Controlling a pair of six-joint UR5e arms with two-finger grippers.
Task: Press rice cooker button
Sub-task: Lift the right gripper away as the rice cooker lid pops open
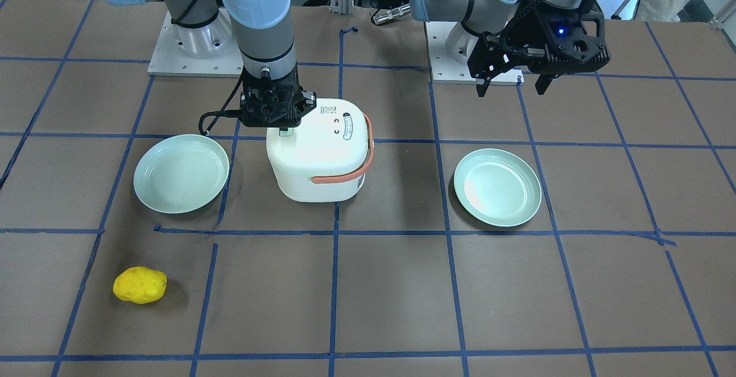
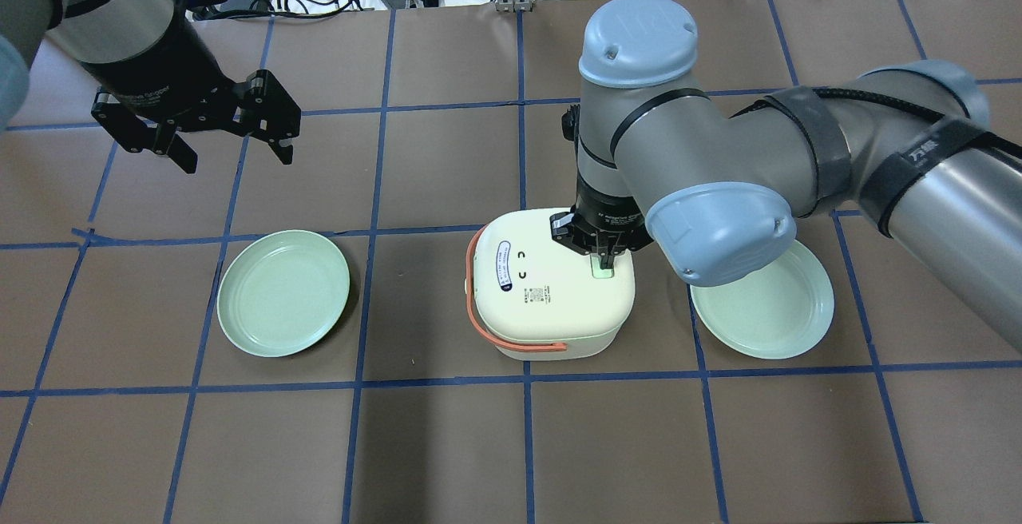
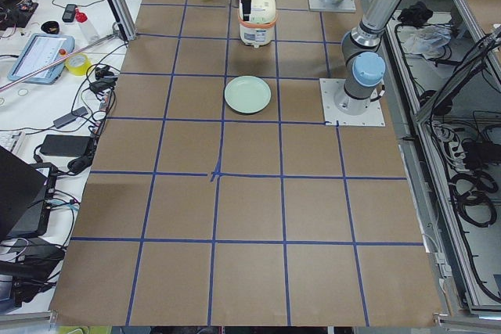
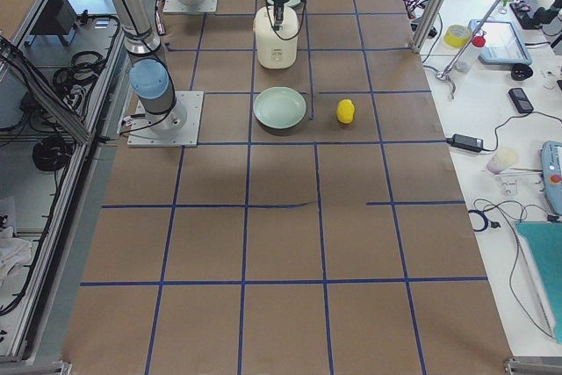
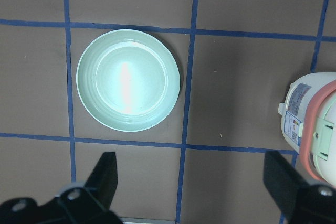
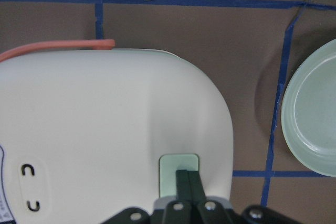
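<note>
Pressing is in hand: the right gripper [image 6: 187,174], fingers closed on nothing, points down onto the green button [image 6: 170,167] on the right side of the rice cooker [image 2: 551,292], mid-table. The next move probably calls for a short, straight push down; the left gripper [image 2: 237,158] hangs open, far left

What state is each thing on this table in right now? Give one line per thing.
rice cooker: upright, lid shut, handle folded down.
right gripper: shut.
button: right gripper's tips on it.
left gripper: open, empty.
left plate: empty.
right plate: empty.
</note>
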